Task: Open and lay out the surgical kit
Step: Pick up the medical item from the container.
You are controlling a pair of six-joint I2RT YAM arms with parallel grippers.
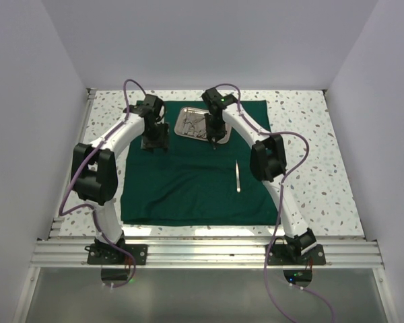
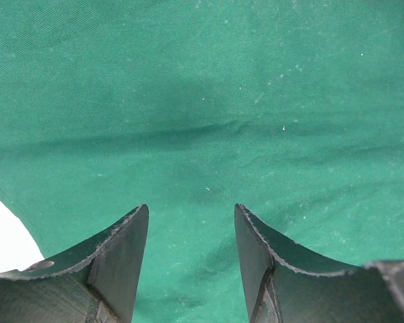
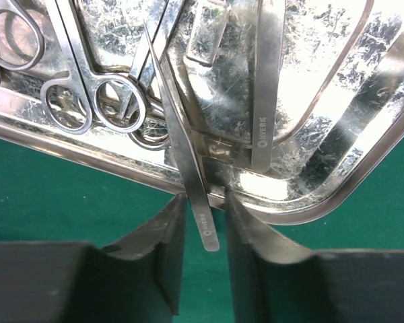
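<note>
The dark green cloth (image 1: 188,182) lies spread flat on the table. Near its far edge sits the shiny steel tray (image 1: 182,132), holding scissors (image 3: 118,104) and a broad pair of tweezers (image 3: 266,101). A slim pair of tweezers (image 3: 188,168) leans over the tray rim (image 3: 87,158), its end hanging out above the cloth. My right gripper (image 3: 205,202) straddles that end with narrow jaws, a gap still showing on the right side. Another slim instrument (image 1: 238,176) lies alone on the cloth to the right. My left gripper (image 2: 191,215) hovers open over bare cloth (image 2: 202,101), left of the tray.
The cloth sits on a speckled white tabletop (image 1: 310,134) enclosed by white walls. An aluminium rail (image 1: 202,252) runs along the near edge with both arm bases on it. The cloth's left edge (image 2: 7,202) shows in the left wrist view.
</note>
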